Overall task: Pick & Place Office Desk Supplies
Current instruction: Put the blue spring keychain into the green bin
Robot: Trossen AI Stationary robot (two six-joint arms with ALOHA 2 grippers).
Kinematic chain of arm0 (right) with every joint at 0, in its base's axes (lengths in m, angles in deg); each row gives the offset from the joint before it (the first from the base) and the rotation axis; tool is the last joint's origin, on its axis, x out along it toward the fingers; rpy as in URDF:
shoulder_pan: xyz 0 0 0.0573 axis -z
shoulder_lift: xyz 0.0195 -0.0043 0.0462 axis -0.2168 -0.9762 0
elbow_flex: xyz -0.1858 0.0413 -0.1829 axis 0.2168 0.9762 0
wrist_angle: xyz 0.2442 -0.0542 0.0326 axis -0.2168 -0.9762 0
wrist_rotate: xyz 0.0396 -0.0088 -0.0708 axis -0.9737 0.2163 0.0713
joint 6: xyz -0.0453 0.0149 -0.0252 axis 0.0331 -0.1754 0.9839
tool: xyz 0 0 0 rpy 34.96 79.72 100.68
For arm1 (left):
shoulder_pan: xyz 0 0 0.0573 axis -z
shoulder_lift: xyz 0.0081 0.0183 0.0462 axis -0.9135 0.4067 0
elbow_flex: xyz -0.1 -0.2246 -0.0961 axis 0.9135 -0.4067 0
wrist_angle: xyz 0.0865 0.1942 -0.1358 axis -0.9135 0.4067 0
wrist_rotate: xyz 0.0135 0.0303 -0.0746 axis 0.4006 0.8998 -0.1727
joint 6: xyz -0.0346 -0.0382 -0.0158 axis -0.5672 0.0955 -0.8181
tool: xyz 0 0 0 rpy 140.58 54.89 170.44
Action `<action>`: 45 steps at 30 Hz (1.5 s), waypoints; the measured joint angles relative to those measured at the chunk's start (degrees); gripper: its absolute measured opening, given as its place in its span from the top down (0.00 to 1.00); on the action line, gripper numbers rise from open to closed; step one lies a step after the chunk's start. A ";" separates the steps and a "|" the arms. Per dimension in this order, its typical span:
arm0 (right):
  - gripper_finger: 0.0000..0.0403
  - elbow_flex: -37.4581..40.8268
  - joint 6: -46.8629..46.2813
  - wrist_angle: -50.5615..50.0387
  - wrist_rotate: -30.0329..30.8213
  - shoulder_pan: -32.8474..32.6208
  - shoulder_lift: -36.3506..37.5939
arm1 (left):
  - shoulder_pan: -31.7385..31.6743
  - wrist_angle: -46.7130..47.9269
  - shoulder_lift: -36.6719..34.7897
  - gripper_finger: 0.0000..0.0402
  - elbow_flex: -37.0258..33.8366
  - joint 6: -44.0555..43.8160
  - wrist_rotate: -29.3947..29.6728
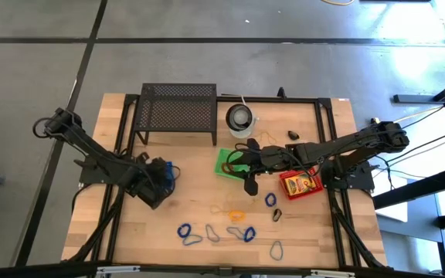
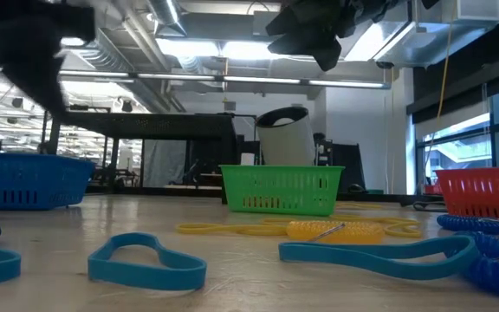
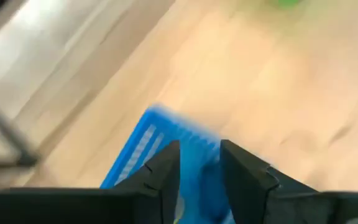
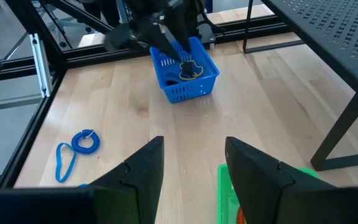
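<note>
High view: my left gripper carries the blue basket at centre-left, fingers narrowly parted with its rim between them. My right gripper, fingers part open and empty, sits above the green basket mid-frame. Loose loops lie along the lower centre, apparently waiting to be sorted.

Loops before three baskets; rack behind.

Blue loops, orange coil wristband scattered flat on near tabletop
</note>
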 joint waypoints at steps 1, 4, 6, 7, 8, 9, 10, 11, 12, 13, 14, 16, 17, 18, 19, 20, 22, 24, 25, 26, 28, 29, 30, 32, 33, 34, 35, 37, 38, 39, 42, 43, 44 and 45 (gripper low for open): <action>0.57 0.00 0.00 0.00 0.00 0.01 0.00 | 0.00 -2.63 0.02 0.74 0.44 2.69 1.14; 0.57 0.00 0.00 0.00 0.00 0.00 0.00 | 0.01 -14.40 0.00 0.73 0.21 12.02 2.64; 0.57 0.00 0.00 0.00 0.00 0.00 0.00 | 0.02 -23.40 0.14 0.73 -0.91 18.83 2.20; 0.57 0.00 0.00 0.01 0.00 0.01 0.00 | 0.02 -27.18 0.48 0.72 -1.34 22.23 1.26; 0.57 0.00 0.00 0.01 0.00 0.01 0.00 | 0.06 -30.79 0.88 0.72 -1.76 25.29 0.06; 0.57 0.00 0.01 0.00 -0.02 0.01 0.00 | 0.13 -33.56 1.25 0.72 -2.10 27.95 -1.31; 0.57 0.00 0.00 0.00 0.00 0.00 0.00 | 0.24 -35.73 1.67 0.72 -2.34 30.20 -2.85; 0.57 0.00 0.01 0.01 0.00 0.02 0.00 | 0.40 -37.85 2.27 0.71 -2.58 31.92 -4.34; 0.57 0.00 0.02 0.00 0.00 0.00 0.00 | 0.46 -39.44 2.96 0.71 -2.87 33.05 -6.04; 0.57 0.00 0.00 0.00 -0.02 0.00 0.00 | 0.49 -40.10 3.66 0.71 -3.04 33.76 -7.63; 0.57 0.00 0.00 0.02 0.00 0.02 0.00 | 0.56 -40.70 4.46 0.71 -3.15 34.04 -9.25; 0.57 0.00 0.02 0.00 0.00 0.00 0.00 | 0.86 -41.11 6.17 0.71 -3.15 33.64 -11.74; 0.57 0.00 0.02 0.00 -0.01 0.01 0.00 | 0.91 -41.09 7.26 0.71 -3.15 32.97 -12.58; 0.57 0.00 0.00 0.02 -0.01 0.01 0.00 | 1.11 -41.03 8.44 0.71 -3.15 32.41 -13.03; 0.57 0.00 0.02 0.00 0.00 0.00 0.00 | 1.27 -40.96 9.62 0.71 -3.15 31.88 -13.22; 0.57 0.00 0.02 0.02 -0.02 0.00 0.00 | 1.50 -41.15 10.86 0.71 -3.15 31.36 -13.20; 0.57 0.00 0.02 0.02 0.00 0.00 0.00 | 1.70 -41.80 13.79 0.71 -3.15 30.69 -13.28; 0.57 0.00 0.02 0.02 -0.02 0.00 0.00 | 1.89 -43.94 16.75 0.71 -3.15 30.68 -14.65; 0.57 0.00 0.01 0.02 -0.01 0.00 0.00 | 1.97 -45.29 17.86 0.71 -3.15 30.76 -16.05; 0.57 0.00 0.00 0.00 -0.02 0.00 0.00 | 2.01 -46.79 18.89 0.70 -3.15 31.08 -17.66; 0.57 0.00 0.00 0.02 0.00 0.01 0.00 | 2.01 -49.85 20.44 0.70 -3.15 31.64 -21.20; 0.57 0.00 0.02 0.02 -0.01 0.01 0.00 | 2.01 -50.92 20.87 0.69 -3.15 31.65 -22.64; 0.57 0.00 0.01 0.02 -0.01 0.00 0.00 | 2.03 -51.88 21.20 0.69 -3.15 31.62 -23.93; 0.57 0.00 0.02 0.02 0.00 0.00 0.00 | 2.08 -51.63 21.28 0.68 -3.14 30.77 -26.92; 0.57 0.00 0.00 0.02 -0.02 0.00 0.00 | 2.15 -51.43 21.27 0.67 -3.14 30.31 -28.06; 0.57 0.00 0.00 0.02 -0.02 0.00 0.00 | 2.26 -51.27 21.25 0.67 -3.13 29.77 -29.16; 0.57 0.00 0.00 0.01 -0.01 0.01 0.00 | 2.41 -51.09 21.16 0.66 -3.15 29.28 -29.77; 0.57 0.00 0.01 0.02 -0.02 0.02 0.00 | 2.95 -51.21 21.09 0.65 -3.14 29.12 -30.66; 0.57 0.00 0.01 0.02 -0.01 0.00 0.00 | 3.31 -51.12 21.09 0.65 -3.14 29.03 -30.74; 0.57 0.00 0.02 0.02 -0.02 0.02 0.00 | 3.67 -51.06 21.09 0.65 -3.15 29.03 -30.74; 0.57 0.00 0.02 0.02 -0.02 0.00 0.00 | 4.52 -51.07 21.09 0.64 -3.15 29.15 -29.53; 0.57 0.00 0.02 0.01 -0.02 0.00 0.00 | 4.72 -51.07 21.09 0.64 -3.13 29.17 -28.28; 0.57 0.00 0.02 0.02 -0.02 0.00 0.00 | 4.92 -51.08 21.09 0.64 -3.15 29.23 -26.78; 0.57 0.00 0.01 0.02 -0.02 0.00 0.00 | 5.03 -51.07 21.09 0.64 -3.13 29.61 -25.46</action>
